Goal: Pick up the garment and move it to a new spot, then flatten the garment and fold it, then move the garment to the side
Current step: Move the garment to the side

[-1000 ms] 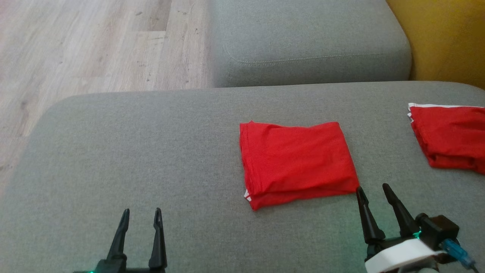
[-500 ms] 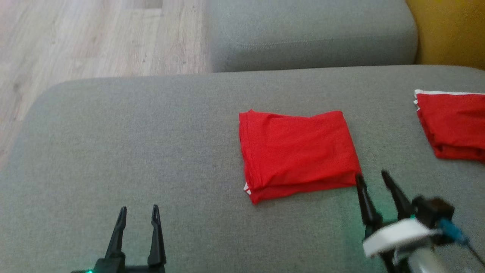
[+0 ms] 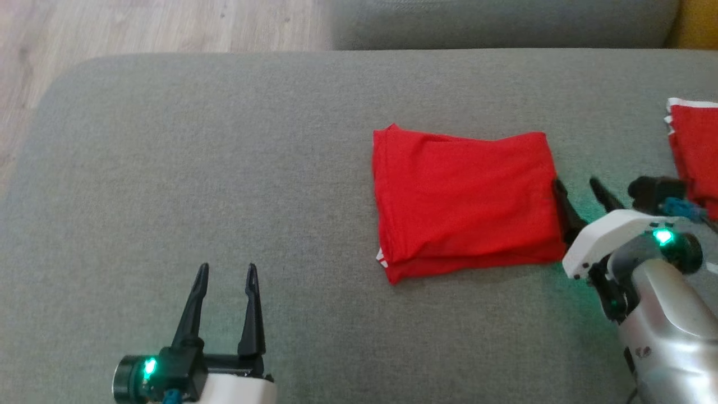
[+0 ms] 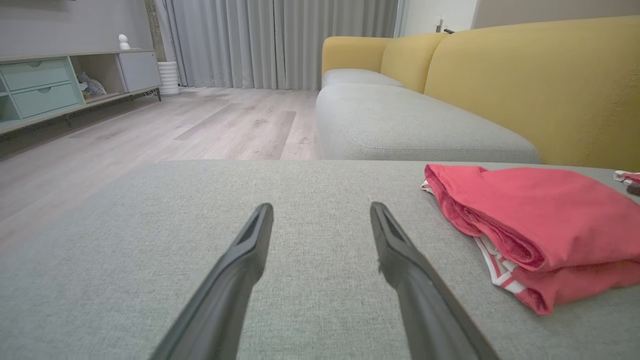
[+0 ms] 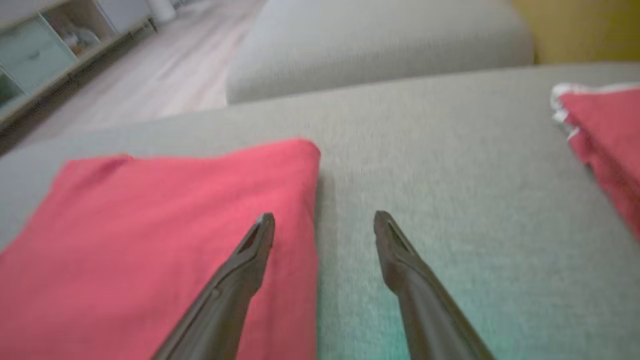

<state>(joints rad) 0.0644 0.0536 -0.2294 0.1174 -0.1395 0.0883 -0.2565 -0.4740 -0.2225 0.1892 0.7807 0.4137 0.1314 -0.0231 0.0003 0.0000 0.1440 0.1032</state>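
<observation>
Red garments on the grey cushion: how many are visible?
2. The folded garment lies in the middle of the cushion, with the right claw at its right edge. The other garment lies further right, cut off by the frame. More may be hidden beyond.

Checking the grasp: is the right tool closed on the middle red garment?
No, the right tool stands open, one finger at the garment edge, the other over bare cushion.

Left gripper (image 3: 227,268), on my feed: two long black tapered fingers on black base, green light (image 3: 149,366), white shell (image 3: 241,393) below. Right gripper (image 3: 575,182): same black fingers, slotted near tips; white wrist cover (image 3: 606,230), green lamp (image 3: 663,236), black module (image 3: 653,188) with blue connector (image 3: 681,209), silver forearm (image 3: 667,331).
</observation>
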